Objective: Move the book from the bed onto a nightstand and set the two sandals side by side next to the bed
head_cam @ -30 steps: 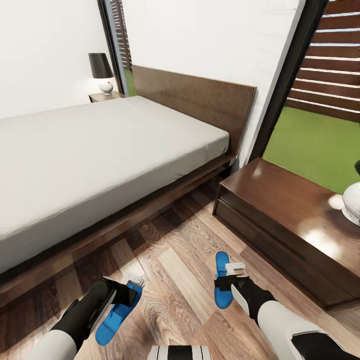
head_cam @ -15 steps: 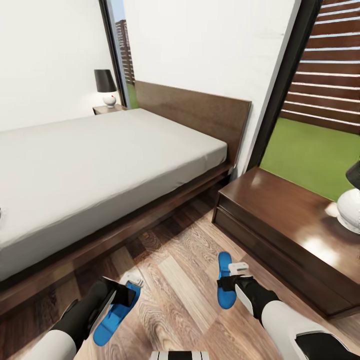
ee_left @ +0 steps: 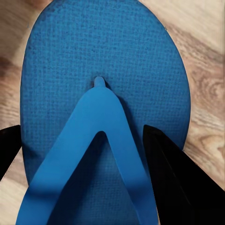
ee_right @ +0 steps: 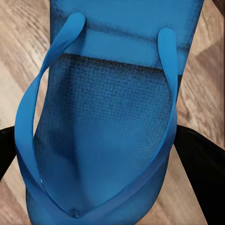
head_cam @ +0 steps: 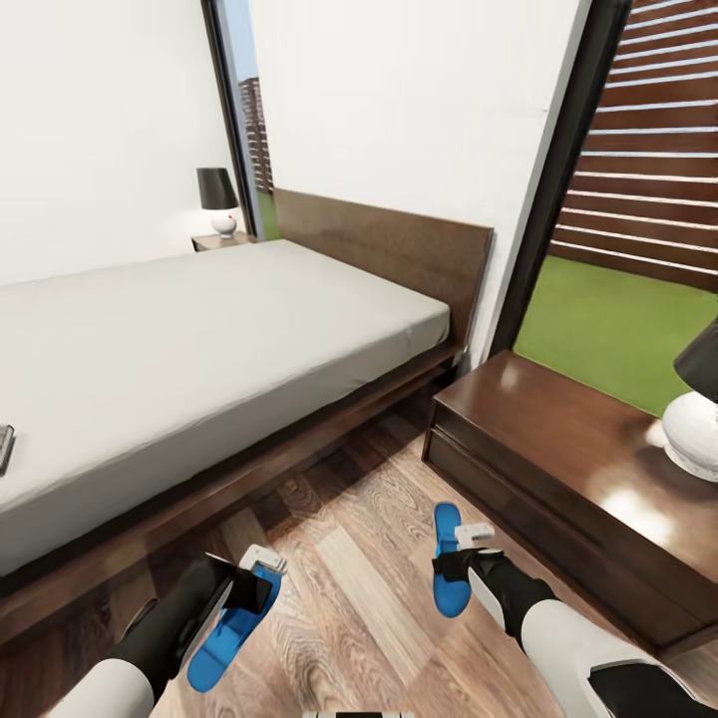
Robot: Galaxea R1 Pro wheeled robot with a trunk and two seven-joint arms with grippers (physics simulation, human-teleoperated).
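Observation:
Two bright blue sandals are low over the wood floor beside the bed (head_cam: 199,329). My left gripper (head_cam: 256,586) is shut on the left sandal (head_cam: 224,638), whose strap shows between the black fingers (ee_left: 164,164) in the left wrist view. My right gripper (head_cam: 461,560) is shut on the right sandal (head_cam: 448,588), gripped across its width (ee_right: 108,140). The book (head_cam: 4,447) lies on the mattress at the head view's left edge. One nightstand (head_cam: 558,449) stands right of the headboard, another nightstand (head_cam: 214,240) at the bed's far side.
A white lamp (head_cam: 695,424) with a dark shade stands on the near nightstand, and a similar lamp (head_cam: 219,197) on the far one. A tall dark-framed window (head_cam: 638,249) shows grass behind. Bare wood floor (head_cam: 349,558) lies between bed and near nightstand.
The head camera has tilted up, so the whole picture slid down and the book came into view at the left edge. Both grippers still hold their sandals in about the same spots.

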